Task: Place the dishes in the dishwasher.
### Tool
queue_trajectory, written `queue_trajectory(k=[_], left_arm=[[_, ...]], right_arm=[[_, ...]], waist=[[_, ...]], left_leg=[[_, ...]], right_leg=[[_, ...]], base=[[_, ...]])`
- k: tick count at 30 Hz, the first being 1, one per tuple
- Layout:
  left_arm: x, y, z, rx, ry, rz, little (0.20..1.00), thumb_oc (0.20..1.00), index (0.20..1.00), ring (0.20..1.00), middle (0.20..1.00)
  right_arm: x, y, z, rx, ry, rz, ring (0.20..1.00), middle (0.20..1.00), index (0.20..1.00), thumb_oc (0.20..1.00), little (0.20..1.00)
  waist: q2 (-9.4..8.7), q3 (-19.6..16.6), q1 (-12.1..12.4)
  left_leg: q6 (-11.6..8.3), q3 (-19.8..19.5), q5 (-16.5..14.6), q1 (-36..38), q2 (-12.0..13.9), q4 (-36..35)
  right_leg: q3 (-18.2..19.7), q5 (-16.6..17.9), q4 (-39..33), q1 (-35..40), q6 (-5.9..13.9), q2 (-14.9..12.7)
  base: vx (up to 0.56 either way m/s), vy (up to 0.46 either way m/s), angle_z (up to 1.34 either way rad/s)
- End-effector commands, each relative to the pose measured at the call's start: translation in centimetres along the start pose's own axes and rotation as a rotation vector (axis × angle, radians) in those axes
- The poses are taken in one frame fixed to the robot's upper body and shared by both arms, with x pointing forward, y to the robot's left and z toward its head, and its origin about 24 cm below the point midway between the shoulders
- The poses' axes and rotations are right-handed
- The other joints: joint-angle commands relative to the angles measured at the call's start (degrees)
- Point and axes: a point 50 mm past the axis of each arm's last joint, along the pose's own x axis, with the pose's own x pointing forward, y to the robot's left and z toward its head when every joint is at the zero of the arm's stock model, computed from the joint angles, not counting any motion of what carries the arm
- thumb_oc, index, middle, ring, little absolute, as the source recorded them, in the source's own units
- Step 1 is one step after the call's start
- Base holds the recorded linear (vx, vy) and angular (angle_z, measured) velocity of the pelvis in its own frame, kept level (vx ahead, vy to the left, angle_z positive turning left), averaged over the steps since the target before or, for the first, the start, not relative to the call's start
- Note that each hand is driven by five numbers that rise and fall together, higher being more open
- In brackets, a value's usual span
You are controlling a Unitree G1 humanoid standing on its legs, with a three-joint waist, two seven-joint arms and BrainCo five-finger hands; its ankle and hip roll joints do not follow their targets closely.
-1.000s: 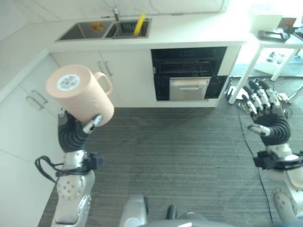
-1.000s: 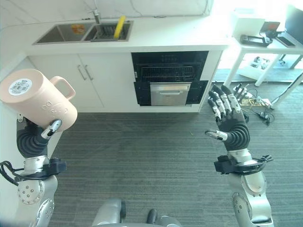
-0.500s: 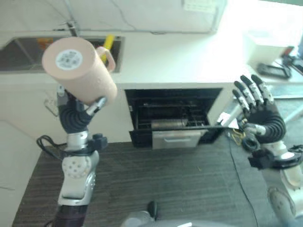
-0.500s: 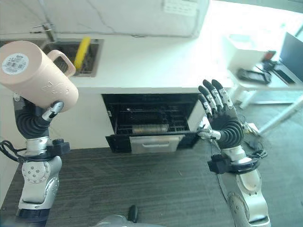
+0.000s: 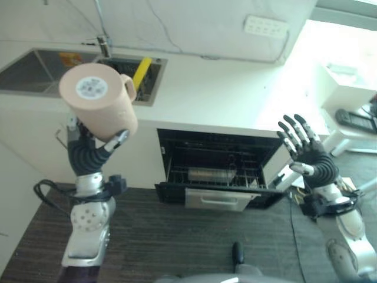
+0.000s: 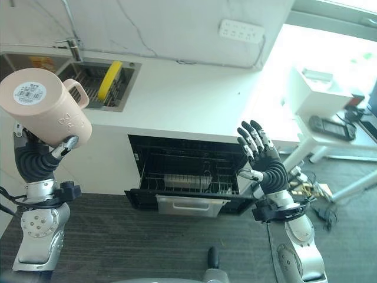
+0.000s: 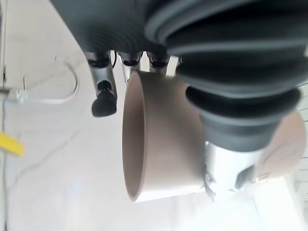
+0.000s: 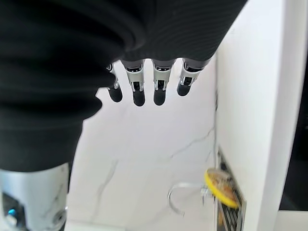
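A large peach-pink mug (image 5: 97, 106) with a side handle is held high at the left, bottom label facing me. My left hand (image 5: 88, 154) is shut on the mug (image 7: 159, 144), its fingers curled round the wall. Under the white counter, the dishwasher (image 5: 221, 174) stands open with its wire rack (image 6: 188, 177) showing and a pale object lying in it. My right hand (image 5: 312, 159) is raised at the right, open, fingers (image 8: 139, 89) straight and spread, holding nothing.
A steel sink (image 5: 53, 68) is set in the white counter (image 5: 235, 100), with a tap (image 5: 103, 44) and a yellow item (image 5: 141, 66) in the right basin. A white side table (image 5: 359, 127) with a dark device stands far right. Dark carpet (image 5: 177, 236) lies before the dishwasher.
The camera has moved, bringing counter and dishwasher more central. The mug stays raised in my left hand. My right hand stays open and raised, a little lower in view.
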Motion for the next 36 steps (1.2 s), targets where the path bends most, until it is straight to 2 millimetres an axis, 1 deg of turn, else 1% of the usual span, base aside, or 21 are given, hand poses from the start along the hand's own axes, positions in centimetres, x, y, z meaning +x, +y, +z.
queue_trajectory(k=[1, 3, 4, 6, 7, 8, 9, 10, 11, 13, 15, 18, 21, 24, 27, 29, 31, 32, 33, 34, 36], left_arm=[[1.4, -0.1, 3.3, -0.023, -0.172, -0.011, 0.2, 0.2, 0.2, 0.2, 0.2], [1.4, 0.1, 2.9, -0.042, -0.13, 0.002, 0.2, 0.2, 0.2, 0.2, 0.2], [1.3, -0.1, 3.0, -0.019, -0.141, -0.009, 0.2, 0.2, 0.2, 0.2, 0.2], [1.1, -0.4, 3.2, -0.008, -0.158, -0.04, 0.2, 0.2, 0.2, 0.2, 0.2], [1.0, -0.6, 3.3, -0.01, -0.161, -0.054, 0.2, 0.2, 0.2, 0.2, 0.2], [1.0, -0.8, 3.3, -0.018, -0.163, -0.071, 0.2, 0.2, 0.2, 0.2, 0.2], [1.2, -0.9, 3.3, -0.029, -0.164, -0.083, 0.2, 0.2, 0.2, 0.2, 0.2], [1.5, -1.1, 3.1, -0.036, -0.162, -0.09, 0.2, 0.2, 0.2, 0.2, 0.2], [1.5, -1.3, 2.9, -0.029, -0.16, -0.088, 0.2, 0.2, 0.2, 0.2, 0.2], [1.6, -1.7, 2.2, 0.007, -0.142, -0.086, 0.2, 0.2, 0.2, 0.2, 0.2], [1.6, -2.0, 1.7, 0.04, -0.125, -0.101, 0.2, 0.2, 0.2, 0.2, 0.2], [1.8, -3.2, 1.3, 0.102, -0.121, -0.144, 0.2, 0.2, 0.2, 0.2, 0.2], [2.7, -4.7, 0.2, 0.106, -0.085, -0.057, 0.2, 0.2, 0.2, 0.2, 0.2], [3.5, -6.3, -0.9, 0.134, -0.049, -0.005, 0.2, 0.2, 0.2, 0.2, 0.2], [4.1, -7.6, -1.5, 0.17, -0.044, 0.028, 0.2, 0.2, 0.2, 0.2, 0.2], [4.6, -8.4, -1.3, 0.226, -0.08, 0.056, 0.2, 0.2, 0.2, 0.2, 0.2], [4.9, -9.0, -1.1, 0.229, -0.086, 0.084, 0.2, 0.2, 0.2, 0.2, 0.2], [5.2, -9.6, -1.1, 0.22, -0.082, 0.105, 0.2, 0.2, 0.2, 0.2, 0.2], [5.4, -10.0, -1.1, 0.204, -0.068, 0.112, 0.2, 0.2, 0.2, 0.2, 0.2], [5.5, -10.1, -1.1, 0.202, -0.066, 0.112, 0.2, 0.2, 0.2, 0.2, 0.2], [5.5, -11.3, -0.6, 0.171, -0.069, 0.093, 0.2, 0.2, 0.2, 0.2, 0.2]], right_arm=[[1.7, 0.1, 3.4, -0.002, -0.168, 0.01, 1.0, 1.0, 1.0, 1.0, 1.0], [2.1, -0.1, 3.4, 0.0, -0.145, 0.003, 1.0, 1.0, 1.0, 1.0, 1.0], [2.0, -0.3, 3.2, -0.006, -0.126, -0.007, 1.0, 1.0, 1.0, 1.0, 1.0], [1.6, -0.8, 3.0, -0.036, -0.085, -0.018, 1.0, 1.0, 1.0, 1.0, 1.0], [1.4, -1.1, 3.0, -0.044, -0.071, -0.023, 1.0, 1.0, 1.0, 1.0, 1.0], [1.3, -1.4, 3.1, -0.048, -0.065, -0.043, 1.0, 1.0, 1.0, 1.0, 1.0], [1.2, -1.6, 3.1, -0.043, -0.065, -0.055, 1.0, 1.0, 1.0, 1.0, 1.0], [1.2, -1.8, 3.1, -0.035, -0.066, -0.056, 1.0, 1.0, 1.0, 1.0, 1.0], [1.0, -1.8, 2.8, -0.03, -0.063, -0.057, 1.0, 1.0, 1.0, 1.0, 1.0], [0.7, -1.7, 2.5, -0.018, -0.05, -0.051, 1.0, 1.0, 1.0, 1.0, 1.0], [0.5, -1.3, 2.0, -0.013, -0.027, -0.049, 1.0, 1.0, 1.0, 1.0, 1.0], [0.9, -0.6, 1.5, -0.069, 0.007, -0.067, 1.0, 1.0, 1.0, 1.0, 1.0], [2.5, 0.3, 0.7, -0.034, 0.013, -0.084, 1.0, 1.0, 1.0, 1.0, 1.0], [4.5, 1.4, 0.6, -0.016, -0.004, -0.084, 1.0, 1.0, 1.0, 1.0, 1.0], [5.8, 1.8, 0.2, 0.022, 0.018, -0.135, 1.0, 1.0, 1.0, 1.0, 1.0], [6.8, 2.3, 0.6, 0.018, -0.009, -0.151, 1.0, 1.0, 1.0, 1.0, 1.0], [7.5, 2.9, 0.9, 0.035, -0.028, -0.145, 1.0, 1.0, 1.0, 1.0, 1.0], [8.4, 3.6, 1.2, 0.046, -0.039, -0.145, 1.0, 1.0, 1.0, 1.0, 1.0], [9.0, 4.1, 1.5, -0.001, -0.059, -0.157, 1.0, 1.0, 1.0, 1.0, 1.0], [9.1, 4.1, 1.6, -0.009, -0.065, -0.158, 1.0, 1.0, 1.0, 1.0, 1.0], [9.9, 5.3, 2.5, -0.01, -0.098, -0.141, 1.0, 1.0, 1.0, 1.0, 1.0]], waist=[[1.78, -0.13, -1.0], [2.07, -0.25, -1.16], [2.26, -0.09, -1.42], [2.34, 0.55, -1.63], [2.54, 0.74, -1.83], [2.86, 0.81, -2.24], [3.18, 0.96, -2.85], [3.46, 0.97, -3.65], [3.76, 0.8, -4.12], [4.3, 0.24, -4.85], [4.53, -0.42, -5.49], [4.54, -1.08, -5.68], [4.07, -1.1, -5.2], [3.8, -0.85, -4.58], [3.5, -0.97, -3.73], [3.44, -1.4, -3.57], [3.41, -1.74, -3.4], [3.33, -2.17, -3.21], [3.31, -2.44, -3.11], [3.32, -2.44, -3.11], [3.23, -2.97, -2.96]], left_leg=[[-1.72, 9.87, 3.75, -3.07, 6.95, -3.63], [-2.83, 11.73, 4.03, -3.47, 8.33, -1.41], [-3.38, 12.43, 3.81, -4.32, 8.84, 1.56], [-4.33, 12.84, 5.28, -7.38, 9.33, 7.33], [-4.72, 13.51, 6.01, -8.31, 10.09, 7.17], [-5.36, 15.19, 7.21, -8.52, 11.44, 4.98], [-6.02, 17.72, 8.47, -8.5, 12.77, 2.21], [-6.19, 19.61, 9.18, -7.89, 13.73, 0.14], [-6.21, 19.5, 9.52, -7.22, 13.71, -1.49], [-5.82, 17.15, 8.96, -5.65, 12.42, -4.22], [-5.82, 17.6, 8.13, -4.84, 12.26, -4.37], [-5.7, 17.92, 6.82, -3.8, 12.06, -4.37], [-5.54, 17.64, 5.98, -3.32, 11.83, -4.37], [-5.16, 17.82, 5.42, -2.68, 11.78, -4.37], [-4.95, 18.04, 4.96, -2.15, 12.01, -4.37], [-4.94, 18.31, 4.77, -1.73, 12.23, -4.37], [-5.02, 18.51, 4.59, -1.49, 12.33, -4.37], [-5.09, 18.62, 4.49, -1.29, 12.47, -4.37], [-5.06, 18.56, 4.39, -1.09, 12.53, -4.37], [-5.05, 18.55, 4.38, -1.06, 12.54, -4.37], [-5.16, 18.41, 4.25, -0.76, 12.73, -4.37]], right_leg=[[-2.67, -5.01, 0.6, 1.67, 0.97, -0.97], [-3.93, -5.56, 0.67, 2.5, -0.34, -0.25], [-4.4, -6.16, 0.57, 3.05, -0.92, 0.14], [-5.67, -6.33, 0.25, 3.47, -1.91, 0.52], [-6.49, -6.43, 0.15, 3.55, -2.03, 0.58], [-7.37, -6.61, 0.15, 3.61, -1.84, 0.47], [-8.44, -6.78, 0.15, 3.69, -1.52, 0.07], [-9.17, -6.94, 0.15, 3.7, -1.24, -0.44], [-9.44, -6.96, 0.15, 3.86, -1.04, -0.76], [-8.7, -6.86, 0.15, 3.97, -0.36, -1.16], [-8.65, -6.71, 0.15, 4.29, 0.21, -1.67], [-9.19, -6.51, 0.22, 4.89, 1.06, -2.55], [-10.44, -6.15, 0.63, 4.95, 1.92, -3.56], [-11.38, -5.87, 0.91, 5.12, 2.42, -4.15], [-12.55, -5.9, 1.03, 5.51, 2.76, -4.46], [-12.91, -6.17, 1.12, 5.79, 2.54, -4.34], [-12.9, -6.21, 0.85, 6.12, 2.5, -4.33], [-12.9, -6.36, 0.71, 6.47, 2.55, -4.36], [-12.79, -6.54, 0.67, 6.7, 2.47, -4.24], [-12.76, -6.58, 0.66, 6.73, 2.45, -4.21], [-12.1, -6.88, 0.63, 7.14, 2.18, -3.97]], base=[[0.16, -0.386, 0.49], [0.13, -0.354, 0.45], [0.07, -0.285, 0.23], [-0.01, -0.152, 0.31], [-0.05, -0.035, 0.31], [-0.05, 0.03, 0.35], [-0.05, 0.091, 0.44], [-0.04, 0.126, 0.67], [-0.03, 0.169, 0.82], [0.01, 0.168, 0.52], [0.07, 0.139, -0.19], [0.06, 0.089, -0.13], [-0.03, 0.033, 0.09], [-0.04, 0.0, 0.11], [-0.02, -0.039, 0.01], [0.0, -0.016, -0.01], [0.03, -0.015, -0.03], [0.06, -0.023, -0.02], [0.05, -0.019, -0.02], [0.06, -0.011, -0.01], [0.08, -0.009, 0.01]])
